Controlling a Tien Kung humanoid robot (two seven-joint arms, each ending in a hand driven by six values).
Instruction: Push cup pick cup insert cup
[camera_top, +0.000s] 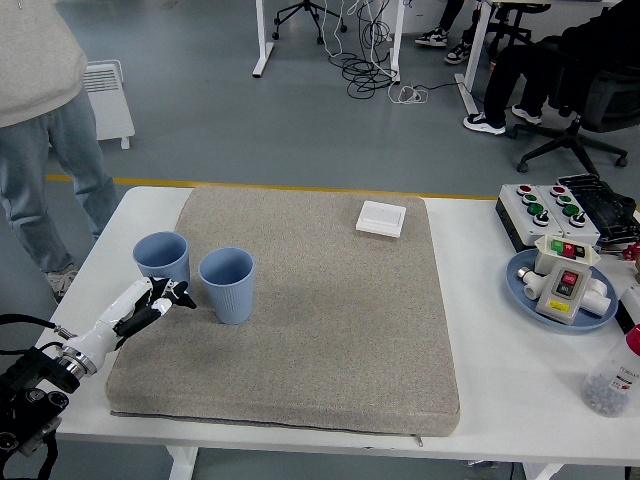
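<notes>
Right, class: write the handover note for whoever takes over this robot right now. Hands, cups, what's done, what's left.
Left hand: low over the mat, fingers loosely spread, holding nothing, just in front of the left cup.
Right hand: out of view.
Both blue cups stand upright, side by side and apart, on the mat's left part; the right cup is empty.
Done: nothing picked or nested.
Left: push, pick one cup, insert it into the other.
</notes>
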